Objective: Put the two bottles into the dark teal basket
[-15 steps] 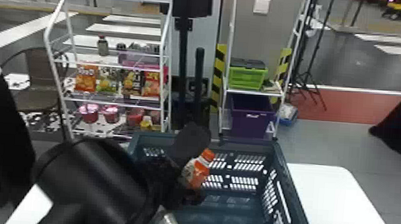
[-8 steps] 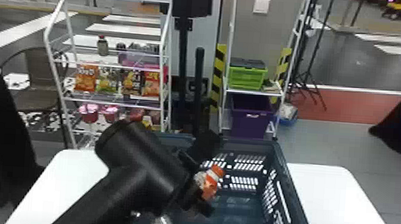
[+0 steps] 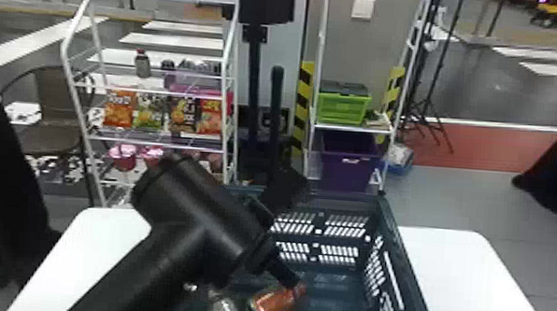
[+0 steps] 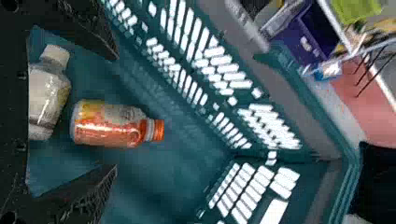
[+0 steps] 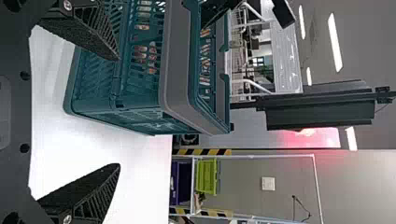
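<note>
Left jaws and right jaws are spread; the left pair is best lifted straight clear of both bottles.

The left arm hides the left part of the dark teal basket in the head view.

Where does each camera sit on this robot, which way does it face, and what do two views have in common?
Head view: on the head, facing forward and down at the dark teal basket on the white table; the left arm shows.
Left wrist view: on the left wrist, facing down into the basket; the open left end effector shows.
Right wrist view: on the right wrist, facing the basket's outside; the open right end effector shows.
Shared by the first two: orange-capped bottle.
</note>
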Action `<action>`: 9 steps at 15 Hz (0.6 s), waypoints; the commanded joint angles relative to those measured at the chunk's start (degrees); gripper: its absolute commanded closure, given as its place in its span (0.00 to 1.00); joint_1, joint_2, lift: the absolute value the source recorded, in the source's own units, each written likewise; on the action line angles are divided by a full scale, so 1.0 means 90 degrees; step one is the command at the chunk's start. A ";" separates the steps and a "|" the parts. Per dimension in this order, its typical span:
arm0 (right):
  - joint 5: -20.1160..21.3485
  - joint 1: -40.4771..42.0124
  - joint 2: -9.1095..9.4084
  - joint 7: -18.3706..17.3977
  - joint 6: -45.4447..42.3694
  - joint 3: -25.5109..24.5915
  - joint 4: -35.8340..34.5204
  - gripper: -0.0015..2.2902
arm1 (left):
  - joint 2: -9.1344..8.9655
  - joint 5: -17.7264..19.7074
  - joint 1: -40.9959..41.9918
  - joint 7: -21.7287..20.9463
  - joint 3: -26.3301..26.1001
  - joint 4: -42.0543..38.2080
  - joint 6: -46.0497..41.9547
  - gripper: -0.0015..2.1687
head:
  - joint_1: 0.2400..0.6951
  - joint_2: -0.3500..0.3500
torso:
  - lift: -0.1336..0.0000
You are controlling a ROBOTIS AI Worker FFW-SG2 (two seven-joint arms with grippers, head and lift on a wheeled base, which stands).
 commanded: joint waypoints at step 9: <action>-0.0079 -0.0046 0.0006 0.0002 0.0141 0.0038 -0.0127 0.03 | 0.0629 0.0876 0.3698 0.2677 0.2514 -0.5039 -0.0640 0.05 | 0.57 0.50 | 1.00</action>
